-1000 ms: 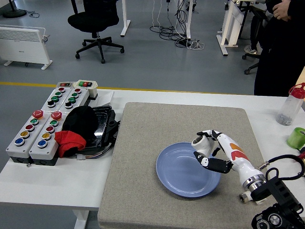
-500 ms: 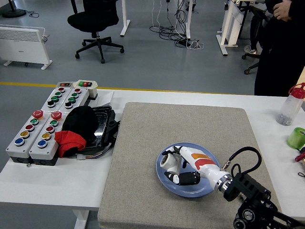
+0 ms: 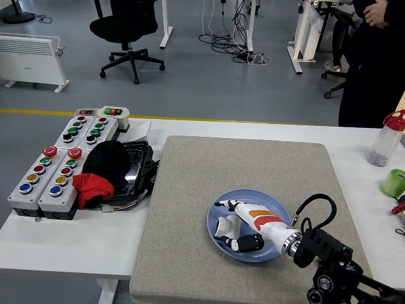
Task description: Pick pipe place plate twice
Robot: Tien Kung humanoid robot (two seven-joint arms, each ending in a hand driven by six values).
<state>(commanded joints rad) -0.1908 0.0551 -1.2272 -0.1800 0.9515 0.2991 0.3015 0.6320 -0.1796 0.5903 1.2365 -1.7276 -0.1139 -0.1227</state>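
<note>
Right hand lies low over the blue plate, fingers open around the white pipe fitting, which rests on or just above the plate's left half. If the fingers spread unevenly, the rounded fitting could roll toward the rim and onto the grey mat. The forearm reaches in from the lower right, nearly level with the table, wrist angled left.
</note>
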